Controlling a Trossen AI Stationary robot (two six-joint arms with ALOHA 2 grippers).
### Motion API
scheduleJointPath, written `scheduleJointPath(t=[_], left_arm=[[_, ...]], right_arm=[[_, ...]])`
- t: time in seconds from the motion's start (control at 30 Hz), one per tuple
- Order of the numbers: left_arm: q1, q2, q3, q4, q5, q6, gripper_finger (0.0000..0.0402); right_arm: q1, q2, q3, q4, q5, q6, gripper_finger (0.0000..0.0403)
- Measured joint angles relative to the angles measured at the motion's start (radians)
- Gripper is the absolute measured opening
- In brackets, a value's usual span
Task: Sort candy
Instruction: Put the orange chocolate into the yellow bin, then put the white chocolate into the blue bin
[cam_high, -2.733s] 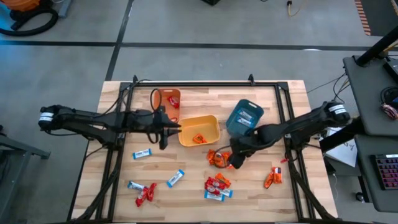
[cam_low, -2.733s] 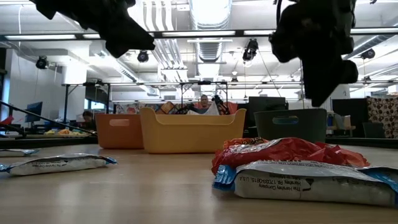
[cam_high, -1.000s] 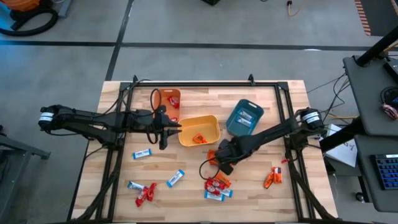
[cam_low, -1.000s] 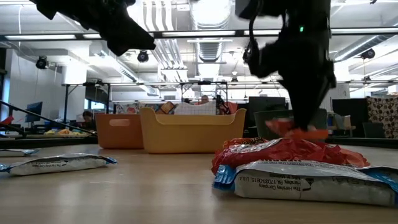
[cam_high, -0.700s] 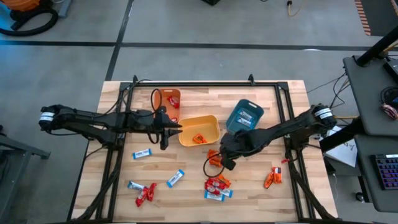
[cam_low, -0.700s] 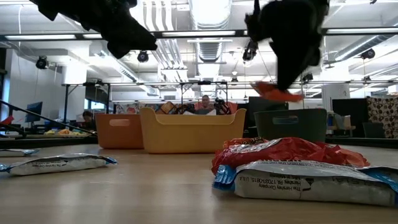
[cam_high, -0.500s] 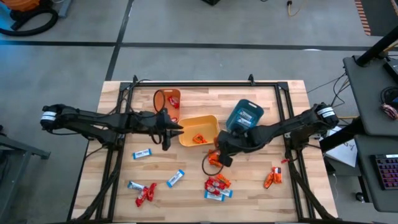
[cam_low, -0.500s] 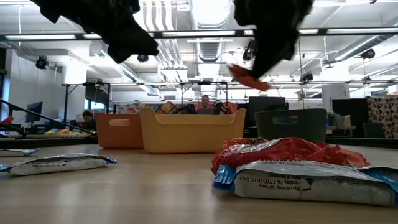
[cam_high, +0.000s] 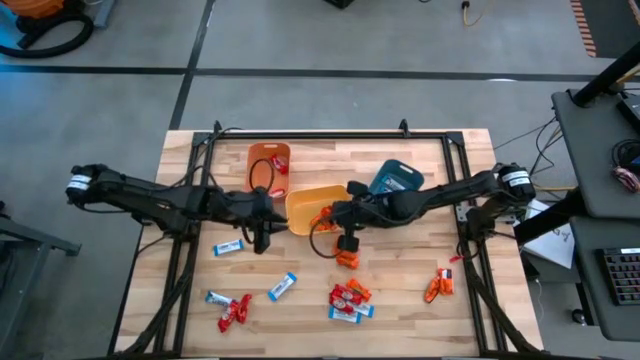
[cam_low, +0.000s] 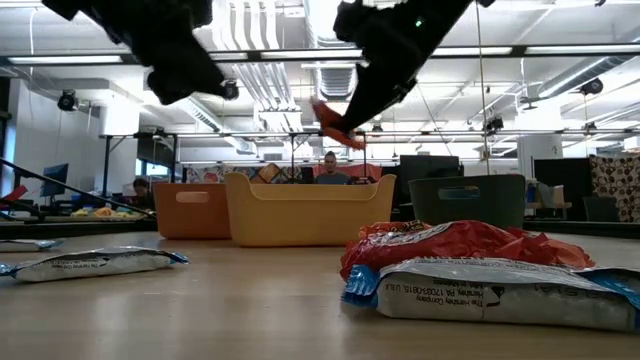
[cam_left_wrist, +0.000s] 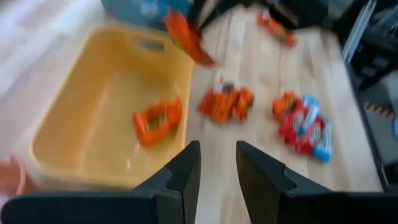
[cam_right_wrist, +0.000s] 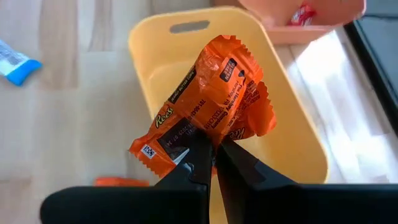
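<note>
My right gripper (cam_right_wrist: 214, 149) is shut on an orange candy packet (cam_right_wrist: 217, 81), held in the air over the right end of the yellow bin (cam_high: 300, 198). The low view shows that packet (cam_low: 335, 124) well above the bins. Another orange packet (cam_left_wrist: 157, 119) lies on the yellow bin's floor. My left gripper (cam_left_wrist: 217, 163) hovers at the bin's left end, open, with nothing between its fingers. More candy lies on the table: orange packets (cam_high: 348, 258), a mixed cluster (cam_high: 348, 298), blue-and-white bars (cam_high: 228, 247) and red sweets (cam_high: 235, 312). My right gripper pinches the orange packet between its two fingers (cam_right_wrist: 198, 155) at the packet's lower edge (cam_right_wrist: 210, 132), near the middle of its length. The fingers slant downward from the table's right side. The packet is lifted clear, above the yellow bin, standing up past the fingertips.
An orange bin (cam_high: 270, 162) with red sweets stands just left of the yellow bin, and a teal bin (cam_high: 395, 180) to its right. Two orange packets (cam_high: 438, 285) lie near the right edge. Bare wood shows along the table's near edge.
My right gripper has risen from the candy pile with the orange packet and carried it toward the table's left, over the yellow bin, rolling its wrist on the way. The packet is lifted clear of the table. My left gripper has turned a little beside the bin.
</note>
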Motion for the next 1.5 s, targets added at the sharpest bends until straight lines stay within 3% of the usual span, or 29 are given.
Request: scheduleJointPath(t=[0.2, 0.43, 0.57, 0.93, 1.1, 1.27, 1.5], left_arm=[[-0.053, 0.001, 0.035, -0.263, 0.008, -0.106, 0.0087], [-0.11, 0.01, 0.034, -0.436, 0.057, -0.219, 0.0087], [-0.136, 0.014, 0.029, -0.447, 0.057, -0.238, 0.0087], [-0.161, 0.014, 0.016, -0.564, 0.069, -0.303, 0.0089], [-0.167, 0.015, -0.022, -0.585, 0.111, -0.37, 0.012], [-0.167, 0.049, -0.05, -0.608, 0.039, -0.419, 0.0165], [-0.167, 0.197, -0.061, -0.633, 0.031, -0.45, 0.0185]], right_arm=[[-0.036, 0.033, 0.0, 0.035, -0.001, -0.008, 0.0013], [-0.058, 0.047, 0.0, 0.065, 0.001, -0.018, 0.0013], [-0.067, 0.047, 0.0, 0.066, 0.002, -0.015, 0.0028], [-0.073, 0.047, 0.0, 0.065, 0.002, 0.008, 0.0125], [-0.073, 0.047, 0.0, 0.065, 0.001, 0.008, 0.0132], [-0.073, 0.047, 0.0, 0.065, 0.0, -0.001, 0.0132], [-0.073, 0.047, 0.0, 0.063, -0.001, -0.008, 0.0132]])
